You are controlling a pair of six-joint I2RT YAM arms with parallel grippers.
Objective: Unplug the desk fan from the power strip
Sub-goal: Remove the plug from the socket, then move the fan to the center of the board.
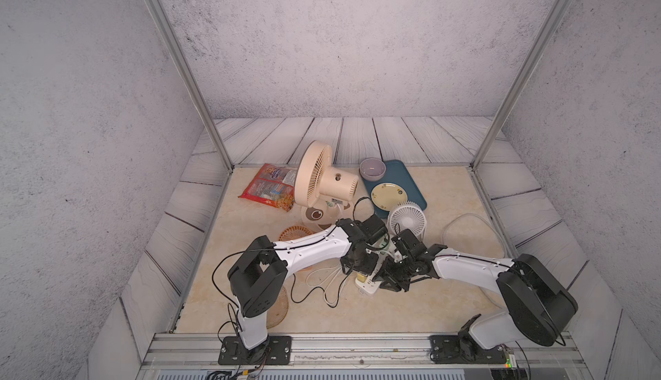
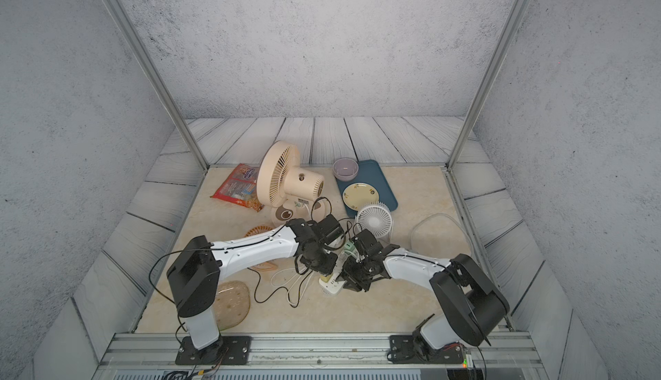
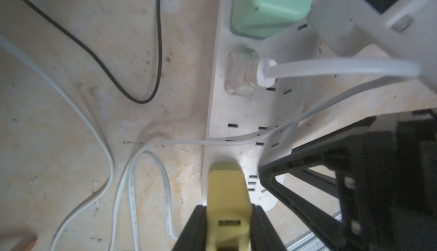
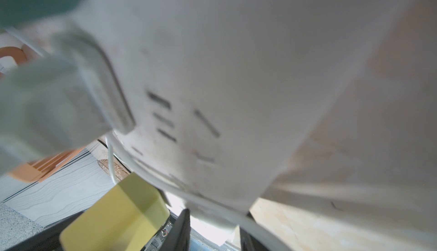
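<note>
Nearest us, the power strip [image 1: 368, 284] lies mid-table, its near end poking out from under both arms. Our left gripper [image 3: 228, 214] is partly closed, clamped on the yellow plug [image 3: 225, 186] at that end. Our right gripper [image 1: 390, 281] is partly open at the strip's three o'clock edge; whether it pinches anything we cannot tell. From the strip, the small white fan [image 1: 406, 217] stands at one o'clock and the beige desk fan [image 1: 322, 178] at eleven.
</note>
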